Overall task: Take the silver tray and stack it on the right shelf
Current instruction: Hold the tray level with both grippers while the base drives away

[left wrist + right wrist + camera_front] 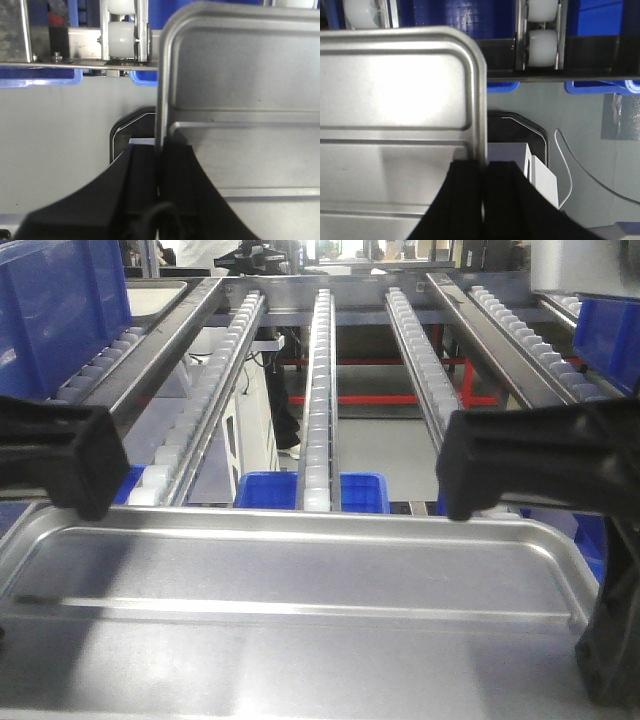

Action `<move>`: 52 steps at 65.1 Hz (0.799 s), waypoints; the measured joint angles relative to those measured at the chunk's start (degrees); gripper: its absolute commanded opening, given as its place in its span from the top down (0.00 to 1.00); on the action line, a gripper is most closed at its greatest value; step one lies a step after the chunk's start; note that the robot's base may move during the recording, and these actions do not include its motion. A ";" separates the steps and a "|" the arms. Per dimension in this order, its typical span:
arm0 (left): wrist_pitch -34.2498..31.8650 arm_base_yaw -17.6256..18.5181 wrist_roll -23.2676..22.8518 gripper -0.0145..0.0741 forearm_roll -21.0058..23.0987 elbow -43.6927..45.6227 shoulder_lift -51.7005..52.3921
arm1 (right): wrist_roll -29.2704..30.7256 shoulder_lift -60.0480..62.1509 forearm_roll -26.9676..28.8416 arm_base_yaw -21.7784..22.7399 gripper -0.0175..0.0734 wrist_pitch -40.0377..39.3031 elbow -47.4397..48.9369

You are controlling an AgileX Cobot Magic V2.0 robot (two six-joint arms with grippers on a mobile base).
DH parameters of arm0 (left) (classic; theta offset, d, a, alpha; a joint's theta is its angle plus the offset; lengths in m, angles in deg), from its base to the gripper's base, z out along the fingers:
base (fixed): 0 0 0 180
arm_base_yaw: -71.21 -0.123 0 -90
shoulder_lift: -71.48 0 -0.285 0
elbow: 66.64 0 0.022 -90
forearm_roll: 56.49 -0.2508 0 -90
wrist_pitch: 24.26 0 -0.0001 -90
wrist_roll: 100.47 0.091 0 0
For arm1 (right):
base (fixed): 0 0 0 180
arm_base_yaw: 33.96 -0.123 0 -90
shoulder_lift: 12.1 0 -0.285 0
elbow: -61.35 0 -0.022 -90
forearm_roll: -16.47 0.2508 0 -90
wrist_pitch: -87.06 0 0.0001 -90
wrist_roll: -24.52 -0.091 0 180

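Silver tray [300, 580] rim is what both grippers bite on. The left gripper [160, 155] has its black fingers [142, 170] pressed together over the tray's left edge, one inside the rim and one outside. The right gripper [484, 172] pinches the right edge in the same way, and no gap shows at either rim.

Between them the silver tray hangs level, bottom down, with one long raised ridge running across its floor in the front view. Its far rim sits right up at the front ends of the roller rails of the right shelf [320, 390]. In the left wrist view the tray's rounded corner overlaps the steel front bar [75, 50] beside a white roller [120, 32]. Whether the metal touches the rack I cannot tell.

Below the rails stand blue bins [310, 490], another blue crate [50, 310] rides the neighbouring level at the left, and a red frame [400, 398] shows behind. Grey floor [50, 125] lies beneath, with a thin white cable [570, 172] curling across it.
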 measured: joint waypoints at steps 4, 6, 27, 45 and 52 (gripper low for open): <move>0.00 0.00 0.00 0.95 0.00 0.00 0.00 | 0.00 0.00 0.00 0.00 0.73 0.00 0.00; 0.00 0.00 0.00 0.95 0.00 0.00 0.00 | 0.00 0.00 0.00 0.00 0.73 0.00 0.00; 0.00 0.00 0.00 0.95 0.00 0.00 0.00 | -0.10 0.00 -0.12 0.00 0.73 0.00 0.00; 0.00 0.00 0.00 0.95 0.00 0.00 0.00 | -0.10 0.00 -0.12 0.00 0.73 0.00 0.00; 0.11 0.00 0.00 0.95 0.00 0.00 0.00 | -0.10 0.00 -0.12 0.00 0.73 0.00 0.00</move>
